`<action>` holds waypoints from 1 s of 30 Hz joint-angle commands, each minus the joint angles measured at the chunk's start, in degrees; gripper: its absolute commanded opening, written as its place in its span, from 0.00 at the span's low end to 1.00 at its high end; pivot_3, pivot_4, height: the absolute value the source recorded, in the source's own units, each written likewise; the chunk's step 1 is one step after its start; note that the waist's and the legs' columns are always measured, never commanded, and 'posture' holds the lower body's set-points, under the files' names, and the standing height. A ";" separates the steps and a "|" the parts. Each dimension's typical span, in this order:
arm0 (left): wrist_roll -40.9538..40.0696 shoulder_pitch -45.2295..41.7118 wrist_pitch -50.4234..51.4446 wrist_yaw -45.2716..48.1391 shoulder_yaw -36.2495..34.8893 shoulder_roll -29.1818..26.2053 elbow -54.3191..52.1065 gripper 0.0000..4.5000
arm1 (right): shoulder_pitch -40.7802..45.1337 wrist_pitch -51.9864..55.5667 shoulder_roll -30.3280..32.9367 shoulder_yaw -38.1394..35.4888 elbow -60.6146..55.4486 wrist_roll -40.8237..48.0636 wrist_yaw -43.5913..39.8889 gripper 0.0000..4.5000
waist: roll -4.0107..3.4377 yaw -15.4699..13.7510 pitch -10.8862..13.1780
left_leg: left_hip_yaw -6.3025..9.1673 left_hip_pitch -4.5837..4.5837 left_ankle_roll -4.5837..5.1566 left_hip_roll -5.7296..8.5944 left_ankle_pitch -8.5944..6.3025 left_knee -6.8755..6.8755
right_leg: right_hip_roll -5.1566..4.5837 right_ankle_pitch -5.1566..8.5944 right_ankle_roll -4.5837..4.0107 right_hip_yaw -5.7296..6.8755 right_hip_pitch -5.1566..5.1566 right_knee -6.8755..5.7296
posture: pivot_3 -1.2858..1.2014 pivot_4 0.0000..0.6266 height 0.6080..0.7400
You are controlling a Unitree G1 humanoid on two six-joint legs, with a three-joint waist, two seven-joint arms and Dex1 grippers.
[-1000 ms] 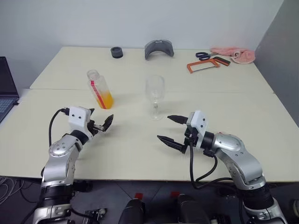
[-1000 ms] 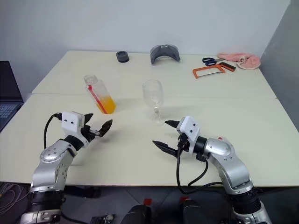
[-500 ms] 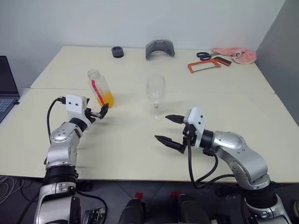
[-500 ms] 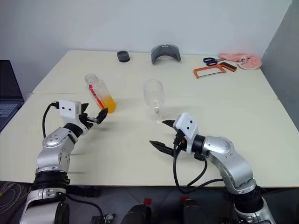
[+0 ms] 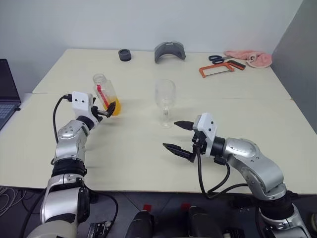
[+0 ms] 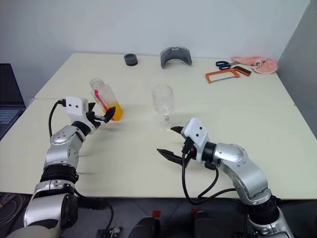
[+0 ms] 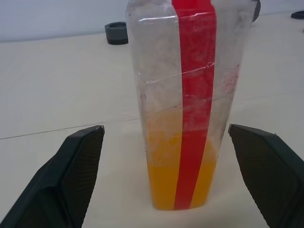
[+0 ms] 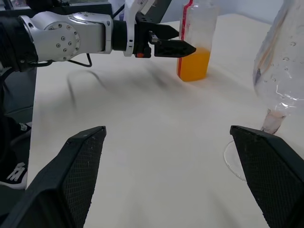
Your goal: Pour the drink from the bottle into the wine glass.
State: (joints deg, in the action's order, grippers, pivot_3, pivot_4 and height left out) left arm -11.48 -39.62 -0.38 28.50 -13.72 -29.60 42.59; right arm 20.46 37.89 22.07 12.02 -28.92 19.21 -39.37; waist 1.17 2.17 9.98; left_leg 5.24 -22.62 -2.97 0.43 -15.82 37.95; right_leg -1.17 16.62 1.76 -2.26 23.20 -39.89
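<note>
The bottle stands upright on the counter, toward its left side. It is clear plastic with squarish, slightly scuffed and creased walls, a red stripe running down one face, and a short neck; its top looks open in the head views, with no cap to be made out. The drink, a bright orange-yellow translucent liquid, fills only the lowest part of it.

The left gripper is level with the bottle's lower half, its jaws spread wide, one black textured finger on each side of the bottle and neither touching it. From the head views one fingertip overlaps the orange part of the bottle.

The wine glass stands upright to the right of the bottle and apart from it, near the counter's middle: a clear rounded bowl, a thin stem and a flat round foot, with small droplets on the bowl in the right wrist view.

The right gripper hovers just in front of the glass, pointing toward the left, jaws wide apart and holding nothing.

The counter is smooth, matt and pale cream, made of two tops with a seam running across between them. Along its far edge lie a small dark round ring, a grey curved piece, an orange-framed hacksaw, blue-handled scissors and a crumpled pink cloth. A laptop sits off the left edge.
</note>
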 commanded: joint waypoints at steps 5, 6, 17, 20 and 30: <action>1.34 -5.46 -4.00 0.89 0.25 -1.47 5.23 1.00 | 1.71 -2.22 -1.51 -1.17 -2.25 2.10 0.81 0.99 | 0.00 0.01 0.00 | 0.00 0.00 0.00 0.00 0.00 0.00 | 0.00 0.00 0.00 0.00 0.00 0.00 | 0.52 0.24 1.00; 1.46 -5.98 -4.30 0.93 0.28 -1.42 6.00 1.00 | 1.76 -2.37 -1.61 -1.17 -2.14 2.19 0.84 0.99 | 0.00 0.01 0.00 | -0.01 0.00 0.00 0.01 0.00 0.00 | 0.00 0.00 0.00 0.00 0.00 0.00 | 0.52 0.24 1.00; 1.02 -9.65 -6.33 2.05 -0.33 -1.17 11.21 0.52 | 2.52 -4.04 -1.93 -0.92 -0.93 1.82 1.35 1.00 | 0.01 0.03 0.00 | 0.01 -0.02 0.00 0.02 0.00 0.01 | 0.01 0.00 0.00 0.01 0.01 -0.01 | 0.52 0.24 1.00; 0.95 -9.96 -6.89 2.37 -0.41 -1.15 11.96 0.39 | 2.52 -4.43 -1.94 -0.87 -0.77 1.48 1.58 1.00 | 0.01 0.04 0.00 | 0.01 -0.02 0.00 0.02 0.00 0.01 | 0.01 0.00 0.00 0.02 0.02 -0.01 | 0.52 0.24 1.00; 3.11 -7.63 -5.64 5.77 5.45 1.25 -4.43 0.38 | 0.46 -5.43 -1.16 -6.97 -3.06 3.51 4.17 1.00 | 0.05 -0.29 0.03 | 0.17 -0.21 -0.03 -0.02 0.02 0.09 | -0.05 0.00 -0.01 0.07 0.07 0.00 | 0.52 0.24 1.00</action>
State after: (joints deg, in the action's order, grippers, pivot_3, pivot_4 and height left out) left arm -8.74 -46.35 -5.45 33.77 -9.06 -28.21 44.11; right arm 20.94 33.43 20.86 7.42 -29.04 21.10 -35.97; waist 1.22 1.88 10.00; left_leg 5.44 -22.84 -3.00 0.41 -15.81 38.04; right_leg -1.23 16.62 1.75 -2.20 23.28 -39.88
